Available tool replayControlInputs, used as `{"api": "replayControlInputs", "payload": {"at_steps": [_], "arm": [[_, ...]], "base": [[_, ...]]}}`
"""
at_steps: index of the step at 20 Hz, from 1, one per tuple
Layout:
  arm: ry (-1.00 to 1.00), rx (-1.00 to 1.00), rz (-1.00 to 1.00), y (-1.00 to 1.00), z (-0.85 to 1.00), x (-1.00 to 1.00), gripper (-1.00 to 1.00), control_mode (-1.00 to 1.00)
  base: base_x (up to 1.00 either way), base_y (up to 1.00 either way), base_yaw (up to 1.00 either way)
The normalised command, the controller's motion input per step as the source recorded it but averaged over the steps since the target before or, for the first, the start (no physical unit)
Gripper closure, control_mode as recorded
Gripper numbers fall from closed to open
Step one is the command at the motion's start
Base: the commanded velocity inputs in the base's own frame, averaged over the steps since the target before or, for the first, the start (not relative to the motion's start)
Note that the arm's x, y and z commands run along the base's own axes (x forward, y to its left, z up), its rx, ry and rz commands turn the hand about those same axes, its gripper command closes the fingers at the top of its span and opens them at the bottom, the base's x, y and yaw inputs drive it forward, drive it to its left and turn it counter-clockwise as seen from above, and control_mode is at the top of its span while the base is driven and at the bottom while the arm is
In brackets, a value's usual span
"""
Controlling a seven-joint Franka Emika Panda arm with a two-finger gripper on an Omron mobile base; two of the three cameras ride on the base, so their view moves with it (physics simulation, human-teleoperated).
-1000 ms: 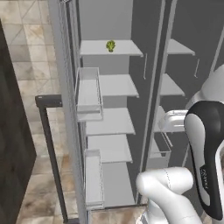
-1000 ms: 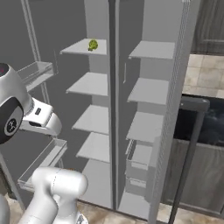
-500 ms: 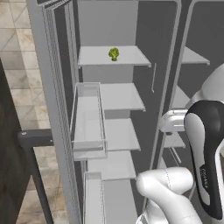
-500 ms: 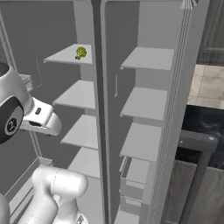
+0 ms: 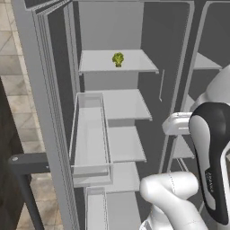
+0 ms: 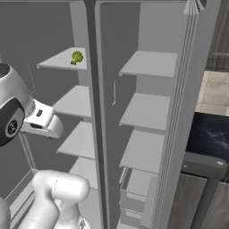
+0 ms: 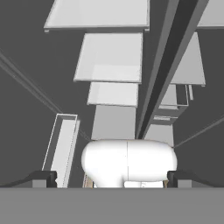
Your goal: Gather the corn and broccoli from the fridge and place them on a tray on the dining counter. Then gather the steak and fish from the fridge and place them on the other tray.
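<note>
Claw (image 7: 112,177) spread wide, holding nothing, tips at opposite sides of hand view, aimed down over pale shelves. Fridge (image 5: 58,112) open, both doors swung out. Broccoli (image 5: 118,59) upright on top shelf (image 5: 134,65) of left compartment, well above arm. Clear door bin (image 5: 90,134) on left door.

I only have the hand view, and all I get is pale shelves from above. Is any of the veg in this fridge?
Observer: Yes. The broccoli sits on the highest shelf in the left compartment of the fridge.
Operator: At the edge or further in?
Observer: Roughly mid-shelf, with nothing touching it.
Operator: Anything on the door on that side?
Observer: A clear door bin hangs on the open door, level with the shelves below the broccoli.
</note>
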Motion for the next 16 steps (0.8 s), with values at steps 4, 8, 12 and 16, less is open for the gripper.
{"api": "replayControlInputs", "payload": {"at_steps": [4, 8, 12, 16], "arm": [[0.00, 0.00, 0.00, 0.00, 0.00, 0.00, -1.00, 1.00], [-0.14, -0.04, 0.00, 0.00, 0.53, -0.08, -1.00, -1.00], [-0.05, -0.06, 0.02, 0.00, 0.62, 0.01, -1.00, -1.00], [0.01, 0.00, 0.00, 0.00, 0.34, 0.06, -1.00, -1.00]], "base": [[-0.23, 0.00, 0.00], [0.00, 0.00, 0.00], [0.00, 0.00, 0.00], [0.00, 0.00, 0.00]]}}
